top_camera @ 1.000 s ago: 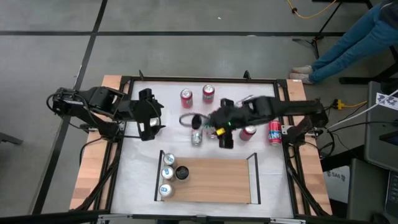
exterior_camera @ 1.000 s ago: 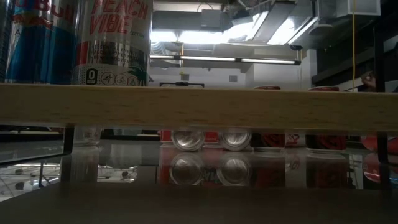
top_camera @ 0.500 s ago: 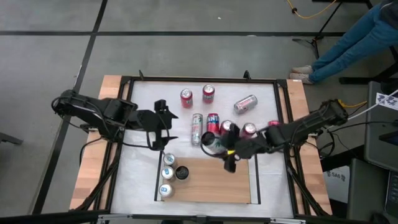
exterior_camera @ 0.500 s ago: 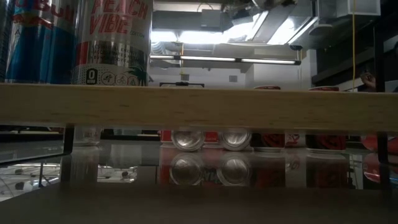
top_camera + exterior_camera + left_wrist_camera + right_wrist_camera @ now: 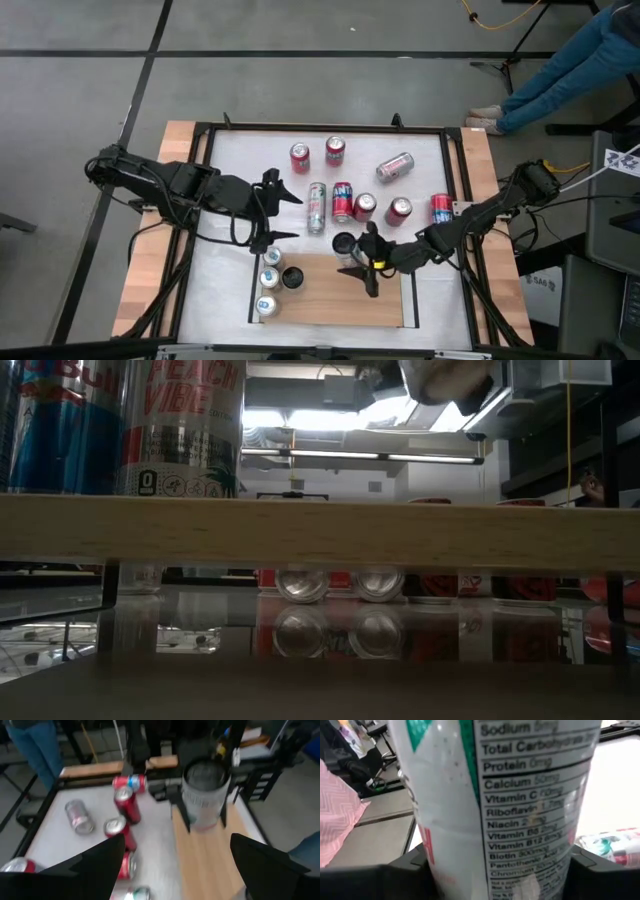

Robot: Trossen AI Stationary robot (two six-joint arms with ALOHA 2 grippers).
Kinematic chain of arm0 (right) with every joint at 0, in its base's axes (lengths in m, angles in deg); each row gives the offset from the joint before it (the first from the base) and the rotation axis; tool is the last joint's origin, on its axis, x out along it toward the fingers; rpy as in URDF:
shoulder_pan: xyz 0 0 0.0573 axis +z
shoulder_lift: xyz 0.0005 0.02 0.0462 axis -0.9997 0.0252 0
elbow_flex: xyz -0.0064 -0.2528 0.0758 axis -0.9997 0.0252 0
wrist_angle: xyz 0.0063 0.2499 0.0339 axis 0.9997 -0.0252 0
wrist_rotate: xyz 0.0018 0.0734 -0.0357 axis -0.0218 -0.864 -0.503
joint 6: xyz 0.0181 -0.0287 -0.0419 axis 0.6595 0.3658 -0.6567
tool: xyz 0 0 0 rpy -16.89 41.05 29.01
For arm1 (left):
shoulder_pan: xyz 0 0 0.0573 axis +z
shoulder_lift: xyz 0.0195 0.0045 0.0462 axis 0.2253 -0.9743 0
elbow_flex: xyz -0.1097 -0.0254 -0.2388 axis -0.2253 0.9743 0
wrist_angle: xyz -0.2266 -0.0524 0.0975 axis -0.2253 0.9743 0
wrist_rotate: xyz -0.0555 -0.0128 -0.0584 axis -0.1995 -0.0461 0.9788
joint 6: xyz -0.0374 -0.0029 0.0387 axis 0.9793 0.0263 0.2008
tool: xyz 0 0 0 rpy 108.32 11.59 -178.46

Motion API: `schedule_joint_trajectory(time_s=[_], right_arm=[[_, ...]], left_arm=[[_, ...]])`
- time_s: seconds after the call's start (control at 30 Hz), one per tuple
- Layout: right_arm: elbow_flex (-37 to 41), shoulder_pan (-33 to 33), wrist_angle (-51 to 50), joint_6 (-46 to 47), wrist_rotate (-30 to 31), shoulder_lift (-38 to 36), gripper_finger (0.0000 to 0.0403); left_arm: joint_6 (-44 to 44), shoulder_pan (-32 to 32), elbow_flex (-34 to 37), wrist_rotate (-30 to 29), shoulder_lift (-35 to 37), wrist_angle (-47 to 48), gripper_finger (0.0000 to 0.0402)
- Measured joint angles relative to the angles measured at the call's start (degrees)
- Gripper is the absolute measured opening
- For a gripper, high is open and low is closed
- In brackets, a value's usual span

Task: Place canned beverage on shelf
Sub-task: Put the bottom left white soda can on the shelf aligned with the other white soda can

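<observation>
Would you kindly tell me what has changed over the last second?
The right pincer carried a silver can from the table's middle to the shelf's far edge, holding it upright. The left pincer advanced toward the centre, open. The four cans on the shelf stayed put.

On the pale can point(image 5: 520, 805) that fills the right wrist view we read a nutrition panel: "Sodium", "Total Carbohydrate", "Protein", "Calcium", "Vitamin C", "Riboflavin", "Niacin", "Vitamin B6", "Vitamin B12", "Biotin 300mcg" and "Chromium"; some of the other amounts beside them are too faint for us to make out.

In the low view, the silver can point(image 5: 180, 425) standing on the shelf point(image 5: 320, 532) carries "PEACH VIBE" in red, with the top of "PEACH" cut off, and a boxed "0" near its base. The blue and silver can point(image 5: 65, 425) beside it shows red letters cut by the frame's edge; we make out only "Bul".
</observation>
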Motion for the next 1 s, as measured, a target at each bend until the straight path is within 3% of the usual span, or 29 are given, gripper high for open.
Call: schedule_joint_trajectory(time_s=[0.23,0.6,1.0], right_arm=[[0.54,2.13,2.93,-0.88,4.07,3.33,0.0248],[0.5,3.45,14.0,-3.52,2.99,11.81,0.0249],[0.54,7.22,14.59,-5.1,7.23,13.78,0.025]], left_arm=[[0.0,-2.47,-0.01,-2.35,-1.82,-2.47,0.0352],[0.05,-6.42,0.0,-6.48,-6.96,-5.48,0.0352],[1.53,-8.8,0.0,-10.55,-11.51,-6.8,0.0352]])
